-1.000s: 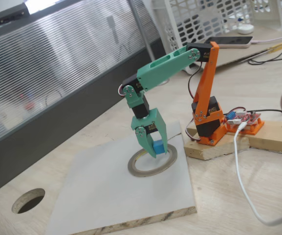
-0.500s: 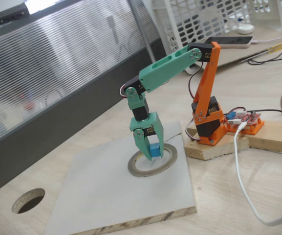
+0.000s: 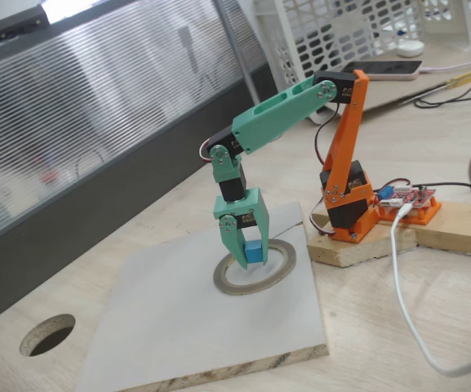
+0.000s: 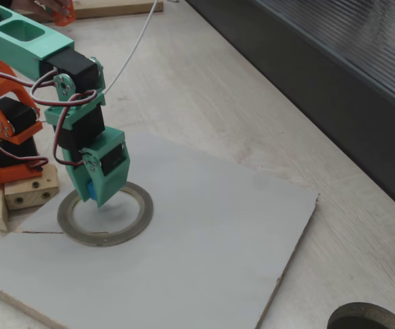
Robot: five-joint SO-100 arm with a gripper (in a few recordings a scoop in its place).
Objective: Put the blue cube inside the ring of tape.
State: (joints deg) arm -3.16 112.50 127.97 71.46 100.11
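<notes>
We saw the blue cube [image 3: 254, 251] pinched between the green fingers of the gripper [image 3: 248, 256], held above the opening of the ring of tape [image 3: 255, 275] and not resting on the surface as far as we could judge. In the other fixed view only a sliver of the blue cube [image 4: 92, 191] showed at the edge of the gripper [image 4: 96, 199], which hung over the far-left part of the ring of tape [image 4: 105, 214]. The gripper was closed on the cube and pointed almost straight down, its tips low over the ring's opening; we could not tell whether they touched the board. The ring lay flat on a pale grey board [image 3: 178, 318], near the board's corner closest to the arm's base. The green arm [image 3: 276, 113] reached out and down from an orange base [image 3: 345, 192], which stood on a small wooden block [image 3: 366, 245] just beside the board. A white cable [image 3: 406, 294] ran across the wooden table [image 3: 431, 327] on the right of that view. A round hole [image 3: 47, 333] was cut through the tabletop, well apart from the ring, beyond the board's far corner. Behind the table ran a dark wall panel [image 3: 96, 204].
</notes>
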